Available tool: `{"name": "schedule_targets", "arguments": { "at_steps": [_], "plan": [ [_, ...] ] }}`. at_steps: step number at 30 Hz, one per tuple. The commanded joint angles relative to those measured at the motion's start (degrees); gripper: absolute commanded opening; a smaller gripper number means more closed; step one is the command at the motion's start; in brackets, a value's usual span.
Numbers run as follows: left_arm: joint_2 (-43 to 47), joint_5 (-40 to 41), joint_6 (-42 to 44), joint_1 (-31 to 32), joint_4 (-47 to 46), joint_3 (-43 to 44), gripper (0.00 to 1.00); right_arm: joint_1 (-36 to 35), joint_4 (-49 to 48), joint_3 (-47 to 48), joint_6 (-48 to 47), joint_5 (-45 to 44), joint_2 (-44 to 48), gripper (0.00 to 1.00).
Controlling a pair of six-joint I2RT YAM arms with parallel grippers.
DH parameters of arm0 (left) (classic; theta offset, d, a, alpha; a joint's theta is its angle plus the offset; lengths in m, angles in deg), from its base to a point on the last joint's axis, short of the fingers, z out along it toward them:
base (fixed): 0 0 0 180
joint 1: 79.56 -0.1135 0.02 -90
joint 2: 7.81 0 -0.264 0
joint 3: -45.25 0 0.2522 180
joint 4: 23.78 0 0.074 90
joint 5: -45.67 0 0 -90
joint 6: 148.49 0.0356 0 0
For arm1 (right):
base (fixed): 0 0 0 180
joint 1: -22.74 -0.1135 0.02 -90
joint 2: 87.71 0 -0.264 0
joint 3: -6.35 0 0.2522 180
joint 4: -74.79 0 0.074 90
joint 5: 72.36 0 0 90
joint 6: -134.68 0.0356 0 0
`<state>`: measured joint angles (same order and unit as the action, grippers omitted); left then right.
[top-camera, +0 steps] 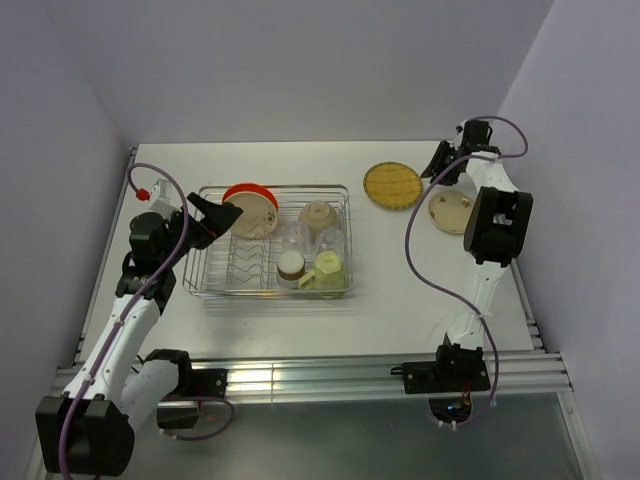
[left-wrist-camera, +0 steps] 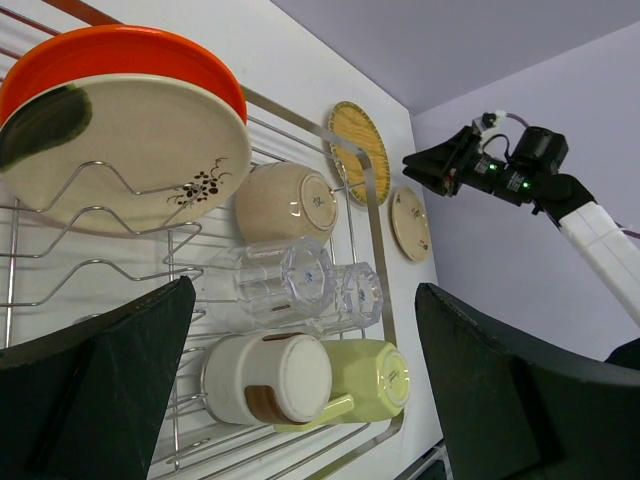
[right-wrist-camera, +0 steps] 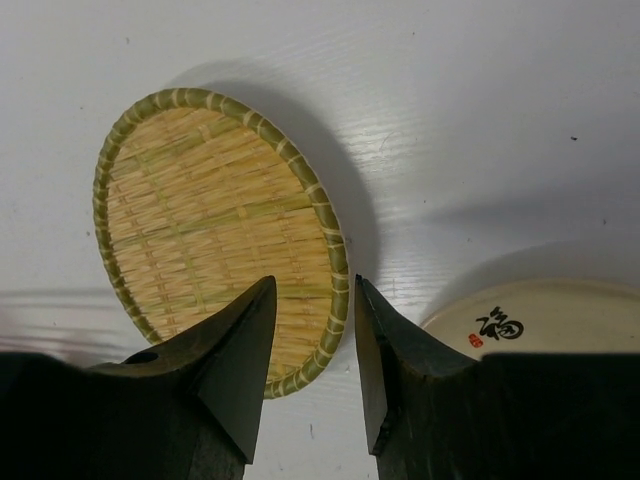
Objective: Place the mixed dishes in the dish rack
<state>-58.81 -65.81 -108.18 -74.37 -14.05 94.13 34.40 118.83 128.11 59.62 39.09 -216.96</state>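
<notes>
**Right claw astride woven plate's rim; rack part-loaded**

Top view: the big silver wire dish rack (top-camera: 348,240) sits left of centre on the white tabletop (top-camera: 300,160). A round yellow woven-pattern plate (top-camera: 392,185) lies flat toward the far edge, just right of the rack. A round cream plate w/ dark calligraphy (top-camera: 449,212) lies beside it, nearer the right edge. The right claw (top-camera: 440,165) is at the woven-pattern plate's right rim, so the right arm is by far the nearer. The left claw (top-camera: 215,215) is at the rack's left end, well apart from both plates.

Left wrist: left claw (left-wrist-camera: 305,290) jaws wide apart, holding nothing. This view shows the load in detail, which the top view doesn't:
- orange plate (left-wrist-camera: 120,50) and cream plate w/ flower sprig (left-wrist-camera: 120,150), upright in the dividers
- beige bowl (left-wrist-camera: 285,200), two clear plastic cups (left-wrist-camera: 285,275), pale green mug (left-wrist-camera: 375,375) and white-and-brown cup (left-wrist-camera: 265,378), upside down

Right wrist: right claw (right-wrist-camera: 315,290) jaws part-way apart, nothing clamped. One finger is over the weave, the other outside the rim, w/ the rim in the gap btwn them. The plate stretches up-left from the claw. Only this view shows that alignment. Probably a rim pinch comes next.
</notes>
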Motion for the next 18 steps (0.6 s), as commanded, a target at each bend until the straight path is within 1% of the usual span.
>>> {"name": "schedule_targets", "arguments": {
  "at_steps": [1, 5, 10, 13, 15, 16, 17, 18],
  "plan": [
    [0.73, -1.11, -1.20, 0.17, -3.61, 0.66, 0.99, 0.03, 0.30, 2.12, 2.20, -0.37, -2.23, 0.44],
    [1.08, -1.03, -1.46, 0.17, -3.53, 0.39, 0.99, -0.06, -0.05, 2.65, 2.63, 2.54, -4.34, 0.42],
    [1.34, -0.85, -1.20, 0.17, -2.74, 0.66, 0.99, 0.03, -0.13, 2.21, 4.04, 2.72, -5.75, 0.41],
    [1.43, -0.67, -1.37, 0.17, -2.73, 0.57, 0.99, -0.06, -1.53, 0.63, 5.62, 5.96, -6.01, 0.40],
    [1.34, -0.76, -1.55, 0.17, -2.91, 0.57, 0.99, 0.03, -2.15, -0.34, 6.85, 8.42, -6.54, 0.34],
    [1.26, -0.85, -1.72, 0.17, -2.91, 0.74, 0.99, -0.06, -3.03, -0.69, 7.81, 9.04, -6.71, 0.28],
    [1.17, -0.94, -1.81, 0.17, -2.82, 0.92, 0.99, 0.03, -3.38, -1.39, 8.26, 9.74, -6.80, 0.26],
    [1.17, -0.94, -1.90, 0.17, -2.82, 1.10, 0.99, -0.06, -3.91, -1.74, 8.61, 10.79, -6.80, 0.21]
  ]
}}
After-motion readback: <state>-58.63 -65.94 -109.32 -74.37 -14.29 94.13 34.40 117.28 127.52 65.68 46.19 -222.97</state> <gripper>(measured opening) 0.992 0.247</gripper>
